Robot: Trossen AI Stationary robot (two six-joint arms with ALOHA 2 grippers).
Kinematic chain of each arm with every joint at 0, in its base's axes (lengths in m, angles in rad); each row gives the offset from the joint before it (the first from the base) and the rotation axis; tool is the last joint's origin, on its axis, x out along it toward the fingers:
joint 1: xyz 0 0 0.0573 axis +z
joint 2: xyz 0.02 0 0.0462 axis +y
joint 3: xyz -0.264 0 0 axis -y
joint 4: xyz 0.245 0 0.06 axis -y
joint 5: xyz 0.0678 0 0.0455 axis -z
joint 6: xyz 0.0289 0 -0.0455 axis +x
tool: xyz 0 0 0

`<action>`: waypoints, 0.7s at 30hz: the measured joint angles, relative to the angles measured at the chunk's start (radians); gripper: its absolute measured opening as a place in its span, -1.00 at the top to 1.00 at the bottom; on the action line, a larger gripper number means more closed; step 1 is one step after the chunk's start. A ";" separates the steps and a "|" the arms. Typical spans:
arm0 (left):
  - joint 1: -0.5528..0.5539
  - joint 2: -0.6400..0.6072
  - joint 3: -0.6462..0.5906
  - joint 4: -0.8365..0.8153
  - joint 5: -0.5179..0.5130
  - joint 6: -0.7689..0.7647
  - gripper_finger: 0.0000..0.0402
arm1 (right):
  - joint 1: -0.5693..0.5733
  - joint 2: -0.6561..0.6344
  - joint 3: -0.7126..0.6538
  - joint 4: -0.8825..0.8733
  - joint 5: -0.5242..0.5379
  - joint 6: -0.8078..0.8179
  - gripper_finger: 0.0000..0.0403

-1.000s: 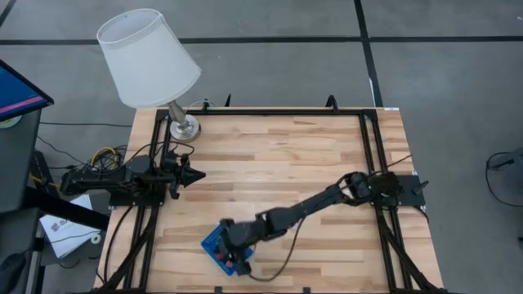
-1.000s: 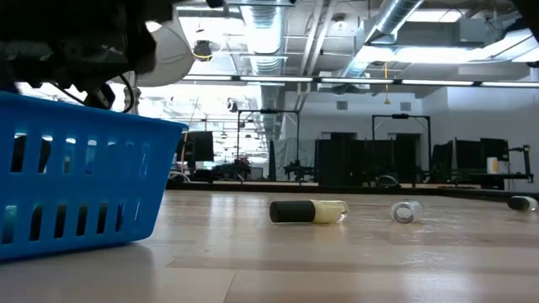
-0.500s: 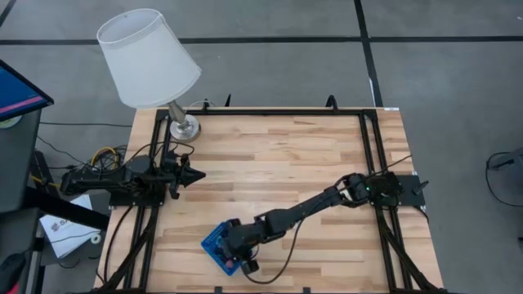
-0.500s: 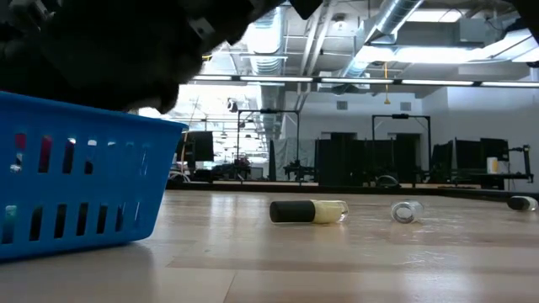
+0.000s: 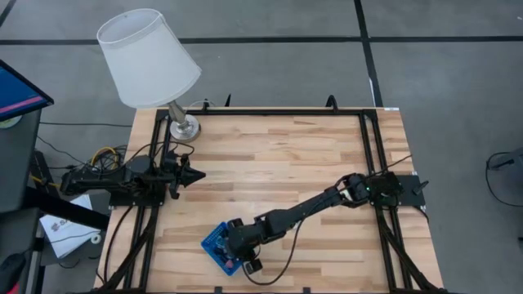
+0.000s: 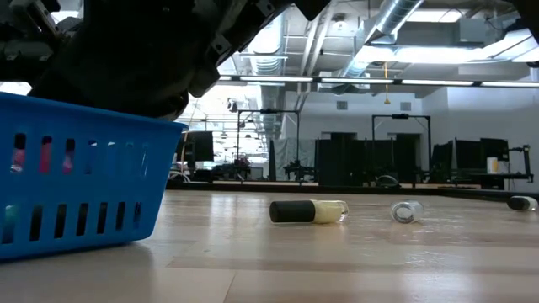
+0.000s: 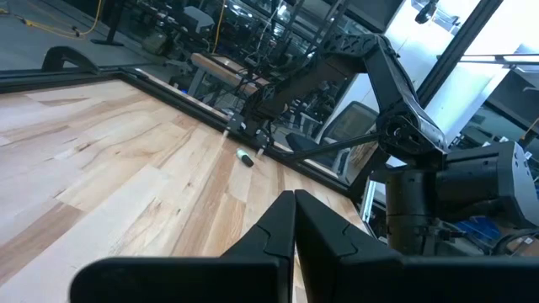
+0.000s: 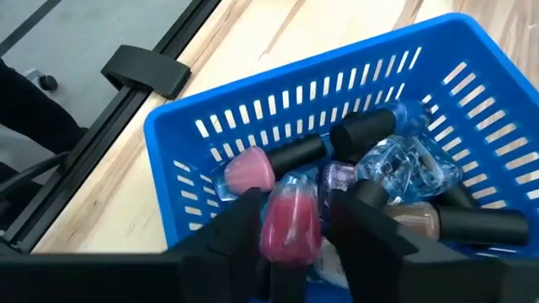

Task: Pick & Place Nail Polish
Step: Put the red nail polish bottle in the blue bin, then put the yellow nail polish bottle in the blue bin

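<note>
My right gripper [image 8: 295,252] is over the blue basket [image 8: 438,93] near the table's front edge [image 5: 214,245], opening around a pink-red nail polish bottle [image 8: 290,223]. Several bottles with dark caps [image 8: 370,130] lie in the basket below it. A yellow bottle [image 6: 310,211] with a dark cap lies on its side on the table, and a clear one [image 6: 406,211] lies beyond it. My left gripper [image 5: 198,173] is shut and empty at the table's left edge. My right gripper has the pink-red bottle's glass body [image 8: 290,236] between its two fingers [image 8: 240,227], one on each side. The fingers point down into the basket. The bottle is above the bottles that lie in the basket; its cap is hidden.
A white lamp [image 5: 151,61] stands at the table's far left corner. A third small bottle [image 6: 522,203] lies at the far right of the low view. The middle of the wooden table [image 5: 278,155] is bare.
My right gripper has moved a little to the right over the basket and come lower; in the low view its dark bulk now fills the space above the basket's rim.
</note>
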 joint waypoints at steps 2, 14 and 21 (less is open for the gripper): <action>0.000 0.000 0.000 0.000 0.000 0.000 1.00 | -0.001 0.000 0.000 0.000 0.000 0.000 0.25; 0.000 0.000 0.000 0.000 0.000 0.000 1.00 | -0.074 -0.048 0.425 -0.597 0.064 -0.059 -0.32; 0.000 0.000 0.000 0.000 0.000 0.000 1.00 | -0.116 -0.126 0.443 -0.943 0.193 -0.049 -0.29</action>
